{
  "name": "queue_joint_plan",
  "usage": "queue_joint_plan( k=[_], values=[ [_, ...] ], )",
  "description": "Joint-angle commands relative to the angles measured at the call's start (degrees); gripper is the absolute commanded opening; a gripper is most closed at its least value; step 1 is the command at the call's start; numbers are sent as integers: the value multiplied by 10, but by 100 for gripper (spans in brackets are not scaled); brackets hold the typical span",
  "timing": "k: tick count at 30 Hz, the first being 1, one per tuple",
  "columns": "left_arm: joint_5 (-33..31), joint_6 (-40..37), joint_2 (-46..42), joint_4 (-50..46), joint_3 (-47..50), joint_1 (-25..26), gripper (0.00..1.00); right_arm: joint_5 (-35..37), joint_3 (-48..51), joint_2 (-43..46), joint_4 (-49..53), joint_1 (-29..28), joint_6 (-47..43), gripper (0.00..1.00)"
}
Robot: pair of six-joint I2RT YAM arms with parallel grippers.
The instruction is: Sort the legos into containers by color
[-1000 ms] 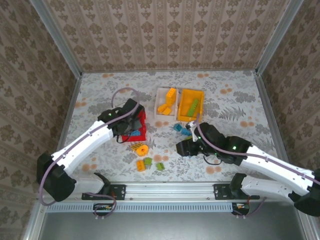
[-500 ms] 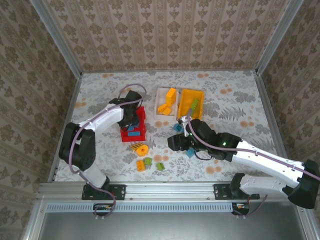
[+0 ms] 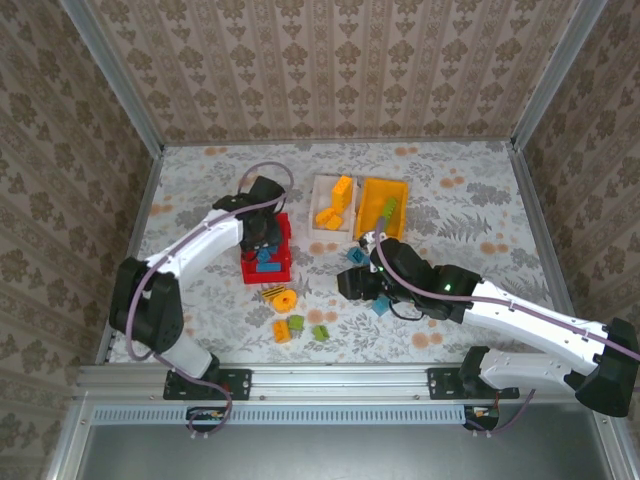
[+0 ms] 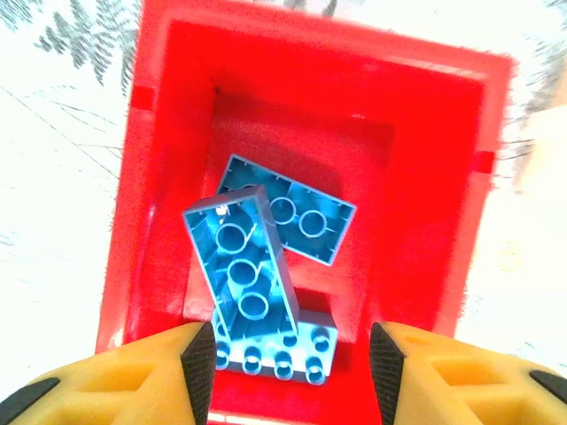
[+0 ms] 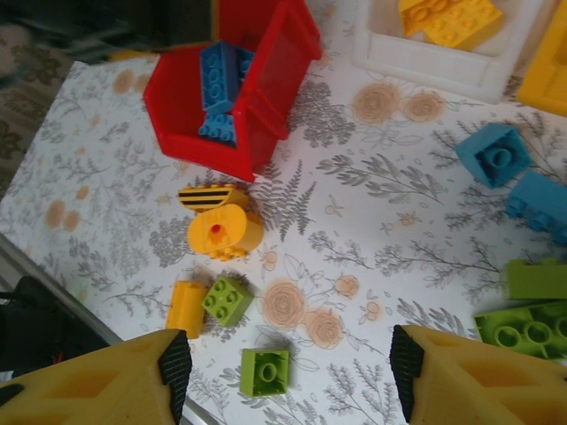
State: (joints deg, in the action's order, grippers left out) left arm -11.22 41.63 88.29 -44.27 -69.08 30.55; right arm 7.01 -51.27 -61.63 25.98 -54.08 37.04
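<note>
Your floral-print table point(image 3: 470, 200) stands within papered walls point(image 3: 330, 70). The glossy red bin point(image 4: 168, 133) holds studded blue bricks point(image 4: 239, 274). The left gripper point(image 4: 290, 363) and right gripper point(image 5: 290, 359) gape, apparently empty.

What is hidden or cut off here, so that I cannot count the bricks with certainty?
- Top view: the left arm covers the far end of the red bin, hiding bricks there.
- Top view: the right arm overlaps the blue bricks beside it.
- Right wrist view: the top edge cuts the white bin; the right edge cuts the green bricks.
- Left wrist view: the tilted blue brick covers part of another.
</note>
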Motion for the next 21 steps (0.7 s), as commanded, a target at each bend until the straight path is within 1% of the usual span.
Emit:
queue_joint_plan(
  k=[1,2,3,6,9,12,13,15,17,21],
  values=[
    [-49,26,-74,-52,-28,25,52,96,12,18,77,-2,58,62],
    [-59,26,-91,-53,-26,34,52,114,20,21,93,3,80,62],
    [-67,27,-109,-53,-23,53,53,116,34,24,97,13,100,62],
    [-80,19,-145,-33,-6,123,54,87,66,6,94,66,150,63],
    [-80,22,-155,7,21,202,55,46,77,-44,66,120,162,64],
    [-93,29,-146,48,45,276,57,40,68,-93,51,153,159,70],
    [-98,32,-141,59,50,297,58,33,68,-109,26,165,158,72],
    [-105,36,-129,75,53,330,59,10,68,-139,-6,189,154,73],
    [-110,44,-110,75,47,351,60,-14,60,-175,-28,208,155,74],
    [-112,53,-89,78,39,370,60,-39,43,-241,-56,223,164,74]
  ],
)
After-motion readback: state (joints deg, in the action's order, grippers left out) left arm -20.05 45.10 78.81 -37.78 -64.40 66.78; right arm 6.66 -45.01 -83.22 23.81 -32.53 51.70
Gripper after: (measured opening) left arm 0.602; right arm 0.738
